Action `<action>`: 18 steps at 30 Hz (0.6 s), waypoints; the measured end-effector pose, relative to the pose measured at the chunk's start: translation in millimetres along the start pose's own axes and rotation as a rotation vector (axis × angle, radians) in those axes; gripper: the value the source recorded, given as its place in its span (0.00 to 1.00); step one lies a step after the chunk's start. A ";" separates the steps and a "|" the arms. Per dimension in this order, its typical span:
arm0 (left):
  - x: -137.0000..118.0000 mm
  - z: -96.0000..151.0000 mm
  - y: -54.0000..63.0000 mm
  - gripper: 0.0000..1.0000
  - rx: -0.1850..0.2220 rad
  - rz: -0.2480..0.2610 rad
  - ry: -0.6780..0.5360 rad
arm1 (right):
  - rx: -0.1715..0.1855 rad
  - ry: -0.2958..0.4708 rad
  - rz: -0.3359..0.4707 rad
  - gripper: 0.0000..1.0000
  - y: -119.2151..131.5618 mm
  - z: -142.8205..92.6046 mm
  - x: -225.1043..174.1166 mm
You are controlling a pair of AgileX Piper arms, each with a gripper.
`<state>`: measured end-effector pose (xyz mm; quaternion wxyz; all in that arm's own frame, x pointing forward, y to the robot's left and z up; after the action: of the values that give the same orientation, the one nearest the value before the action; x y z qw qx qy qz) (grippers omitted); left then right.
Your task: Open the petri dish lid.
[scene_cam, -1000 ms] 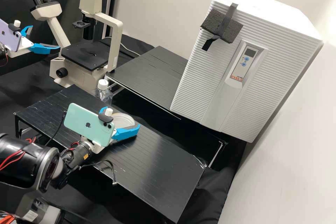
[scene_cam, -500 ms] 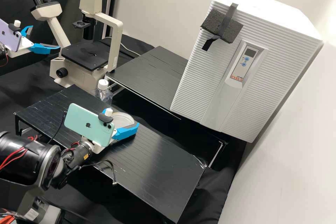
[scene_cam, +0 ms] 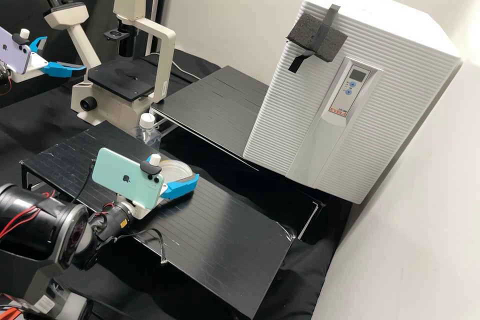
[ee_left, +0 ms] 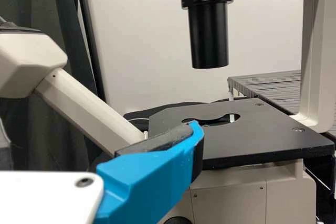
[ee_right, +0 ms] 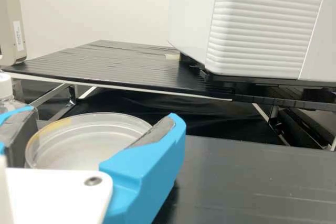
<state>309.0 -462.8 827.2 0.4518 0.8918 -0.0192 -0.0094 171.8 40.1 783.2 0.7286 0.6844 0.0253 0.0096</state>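
The job looks partway along: the right claw [scene_cam: 173, 167] has the round, clear, shallow petri dish [ee_right: 79, 148], but the opening itself looks undone. The clear lid [ee_right: 102, 132] seems to be on, though the see-through rims make that hard to judge for certain. What is left, then, is to free the lid and lift it away from the base.

The dish lies level on the black, ribbed counter [scene_cam: 240, 240], between the two bright blue fingers of the right claw — one on either side, their dark pads against its rim, so I take it as clamped. Whether they press on the lid, the base or both, I cannot tell.

The left claw [scene_cam: 65, 53] is well apart from the dish, near the cream microscope with its black stage [scene_cam: 120, 79]; its fingers stand apart with nothing between them — perhaps ready to help with the lid.
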 end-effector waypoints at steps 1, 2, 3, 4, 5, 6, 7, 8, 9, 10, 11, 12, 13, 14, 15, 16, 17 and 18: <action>0.0 0.0 0.0 1.00 0.000 0.000 0.000 | -0.002 0.001 0.000 0.00 0.3 0.0 0.0; 0.0 0.0 0.0 1.00 0.000 0.000 0.000 | -0.002 -0.005 -0.001 0.00 0.7 1.0 0.0; 0.0 0.0 0.0 1.00 0.000 0.000 0.000 | -0.002 -0.006 0.001 0.00 1.9 1.1 -0.3; 0.0 0.0 0.0 1.00 0.000 0.000 0.000 | -0.002 -0.007 -0.001 0.00 3.2 1.4 -0.8; 0.0 0.0 0.0 1.00 0.000 0.000 0.000 | -0.002 -0.009 -0.002 0.00 4.7 1.9 -1.4; 0.0 0.0 0.0 1.00 0.000 0.000 0.000 | 0.003 -0.010 -0.005 0.00 6.8 2.4 -2.3; 0.0 0.0 0.0 1.00 0.000 0.000 0.000 | 0.009 -0.013 -0.004 0.00 8.9 3.0 -3.1; 0.0 0.0 0.0 1.00 0.000 0.000 0.000 | 0.021 -0.014 -0.006 0.00 11.9 3.2 -4.8; 0.0 0.0 0.0 1.00 0.000 0.000 0.000 | 0.046 -0.004 -0.006 0.00 18.0 2.9 -8.4; 0.0 0.0 0.0 1.00 0.000 0.000 0.000 | 0.060 0.006 -0.004 0.00 21.9 2.4 -10.8; 0.0 0.0 0.0 1.00 0.000 0.000 0.000 | 0.070 0.020 0.005 0.00 25.9 1.6 -13.3; 0.0 0.0 0.0 1.00 0.000 0.000 0.000 | 0.077 0.039 0.013 0.00 30.1 0.4 -15.9; 0.0 0.0 0.0 1.00 0.000 0.000 0.000 | 0.084 0.061 0.019 0.00 34.8 0.0 -18.8; 0.0 0.0 0.0 1.00 0.000 0.000 0.000 | 0.089 0.084 0.026 0.00 39.6 0.0 -21.8; 0.0 0.0 0.0 1.00 0.000 0.000 0.000 | 0.092 0.099 0.034 0.00 43.8 0.6 -24.3; 0.0 0.0 0.0 1.00 0.000 0.000 0.000 | 0.078 0.123 0.029 0.00 46.6 0.9 -26.8; 0.0 0.0 0.0 1.00 0.000 0.000 0.000 | 0.082 0.135 0.048 0.00 52.3 3.9 -29.4; 0.0 0.0 0.0 1.00 0.000 0.000 0.000 | 0.084 0.142 0.089 0.00 59.6 7.5 -32.1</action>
<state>309.0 -462.8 827.2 0.4518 0.8918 -0.0192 -0.0094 141.3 34.8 843.8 0.6943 0.7126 0.0471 0.0893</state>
